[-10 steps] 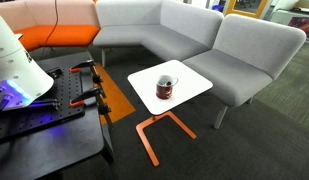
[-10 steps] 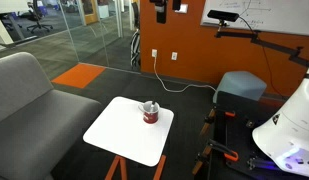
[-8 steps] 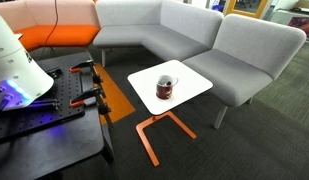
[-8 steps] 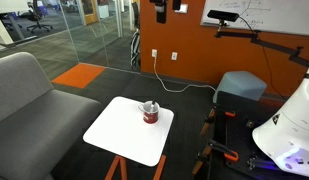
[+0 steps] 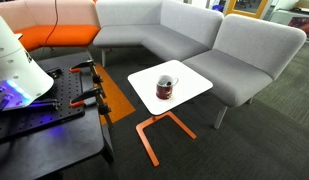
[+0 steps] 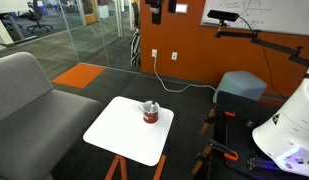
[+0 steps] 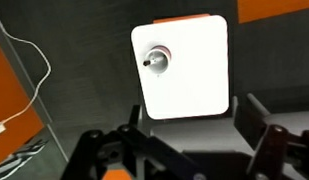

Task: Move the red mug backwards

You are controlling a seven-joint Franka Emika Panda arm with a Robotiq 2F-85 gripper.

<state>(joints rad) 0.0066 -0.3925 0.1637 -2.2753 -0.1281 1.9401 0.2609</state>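
The red mug stands upright on the small white table, near the edge facing the robot cart. It shows in both exterior views, with the table under it. In the wrist view the mug is seen from above, small, with a pale inside, at the upper left of the table. My gripper is open and empty. Its two dark fingers frame the bottom of the wrist view, high above the table and well away from the mug.
A grey corner sofa wraps behind the table, with an orange seat beside it. The white robot base stands on a black cart with clamps. A grey stool and a wall cable are near the orange wall.
The mug and table have not moved. A dark shape at the top edge of an exterior view has shifted slightly.
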